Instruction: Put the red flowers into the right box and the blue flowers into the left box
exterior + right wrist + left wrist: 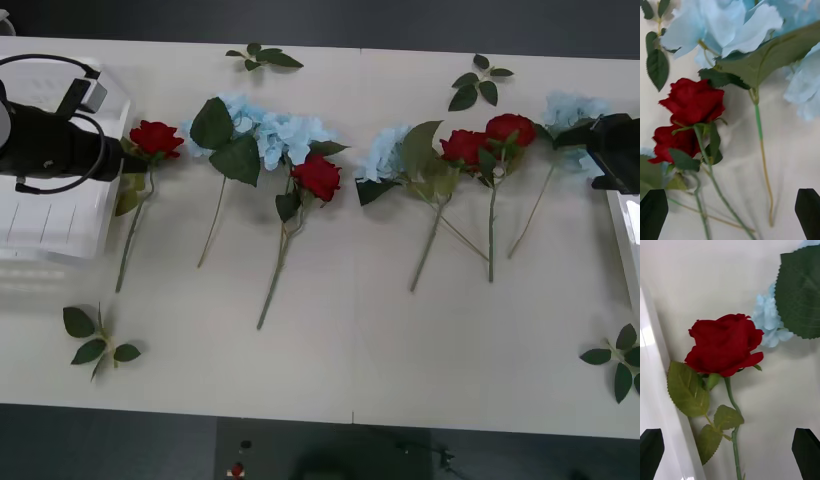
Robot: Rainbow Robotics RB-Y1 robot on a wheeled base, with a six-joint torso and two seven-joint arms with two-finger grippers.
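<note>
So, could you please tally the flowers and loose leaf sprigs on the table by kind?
Red flowers: 4, at and.
Blue flowers: 4, at and.
Flowerless leaf sprigs: 4, at and.
Total: 12.

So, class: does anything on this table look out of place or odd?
Nothing is damaged or spilled. One red rose lies beside the left box, where blue belongs. The left gripper hovers open above it.
</note>
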